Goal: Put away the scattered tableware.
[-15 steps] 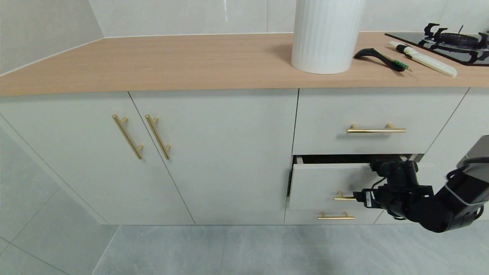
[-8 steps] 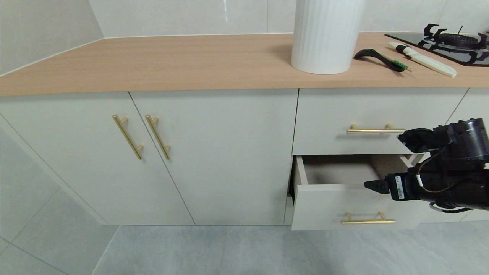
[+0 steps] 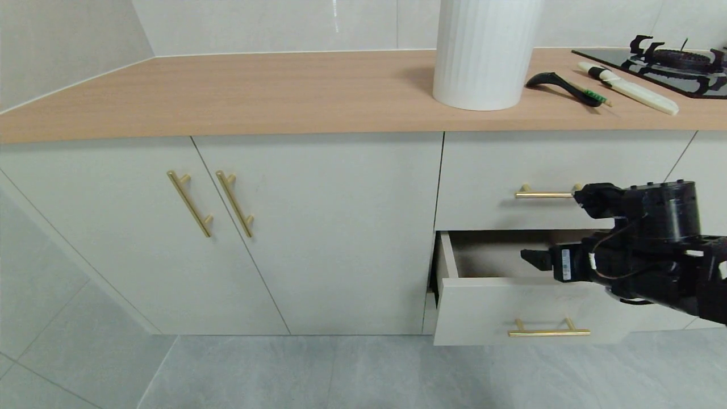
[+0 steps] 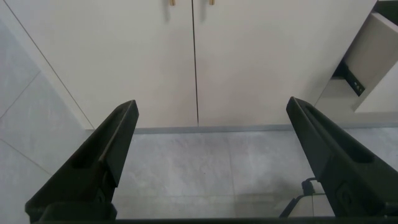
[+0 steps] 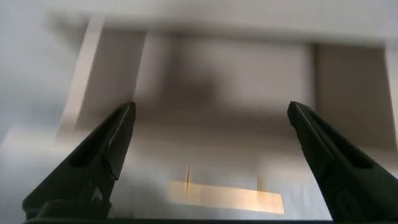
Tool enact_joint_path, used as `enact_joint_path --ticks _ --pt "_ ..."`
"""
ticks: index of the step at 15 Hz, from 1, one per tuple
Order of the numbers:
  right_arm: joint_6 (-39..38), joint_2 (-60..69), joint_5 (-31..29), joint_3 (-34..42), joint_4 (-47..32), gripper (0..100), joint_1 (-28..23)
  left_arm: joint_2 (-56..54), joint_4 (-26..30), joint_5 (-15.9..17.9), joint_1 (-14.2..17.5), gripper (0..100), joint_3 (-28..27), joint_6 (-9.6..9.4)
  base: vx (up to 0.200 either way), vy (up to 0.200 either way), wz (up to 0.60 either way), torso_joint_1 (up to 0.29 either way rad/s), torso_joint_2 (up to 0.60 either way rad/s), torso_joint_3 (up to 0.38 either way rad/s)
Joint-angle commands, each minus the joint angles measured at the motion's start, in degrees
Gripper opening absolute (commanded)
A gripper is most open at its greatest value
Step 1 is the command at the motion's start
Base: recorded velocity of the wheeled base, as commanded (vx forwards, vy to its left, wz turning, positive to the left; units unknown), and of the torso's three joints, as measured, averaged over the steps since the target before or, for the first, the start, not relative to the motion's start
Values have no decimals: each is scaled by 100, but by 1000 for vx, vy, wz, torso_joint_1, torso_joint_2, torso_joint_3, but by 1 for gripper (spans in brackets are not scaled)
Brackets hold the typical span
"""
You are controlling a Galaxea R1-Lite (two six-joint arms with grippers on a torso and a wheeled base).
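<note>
Head view: the drawer (image 3: 483, 258) at 4 o'clock stands pulled out. What shows of its inside looks bare, though the right arm hides the far-right part. The right jaws are spread wide with nothing between them, poised above the drawer's front edge. One finger sits just beside the upper handle (image 3: 545, 194), so a careless lift could, I judge, catch that bar. The tableware lies on the desk (image 3: 255, 96) at 1 o'clock: a black ladle (image 3: 562, 86) and a white knife (image 3: 630, 91), between the ribbed vessel (image 3: 483, 51) and the hob (image 3: 670, 62). The vessel's contents cannot be seen. Reaching for the ladle risks nudging the vessel, which is just beside it. The knife looks long and smooth and may swivel in a pinch off its middle.

Left wrist view: the left jaws are wide and bare, over the floor (image 4: 205, 168) before the cupboard doors (image 4: 124, 56). The drawer's side juts out near them, so a swing that way could strike it.

Right wrist view: blurred. The wide jaws frame the drawer's hollow, and I can make out nothing in it.
</note>
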State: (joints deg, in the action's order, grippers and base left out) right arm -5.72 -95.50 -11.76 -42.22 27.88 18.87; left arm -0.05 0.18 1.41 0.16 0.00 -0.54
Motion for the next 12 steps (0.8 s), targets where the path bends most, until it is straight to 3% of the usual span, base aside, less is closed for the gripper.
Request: enact_joint_path --ticks 1,4,12 --pt "9 -1234 -450 416 1352 100 3 5 -1 -1 2 100 0 1 0 0 0 0 0 0" --pt "18 -1383 -450 442 1554 100 3 5 -1 -1 2 100 0 1 0 0 0 0 0 0" --pt "27 -733 -414 275 341 100 -15 5 -1 -1 2 100 0 1 0 0 0 0 0 0"
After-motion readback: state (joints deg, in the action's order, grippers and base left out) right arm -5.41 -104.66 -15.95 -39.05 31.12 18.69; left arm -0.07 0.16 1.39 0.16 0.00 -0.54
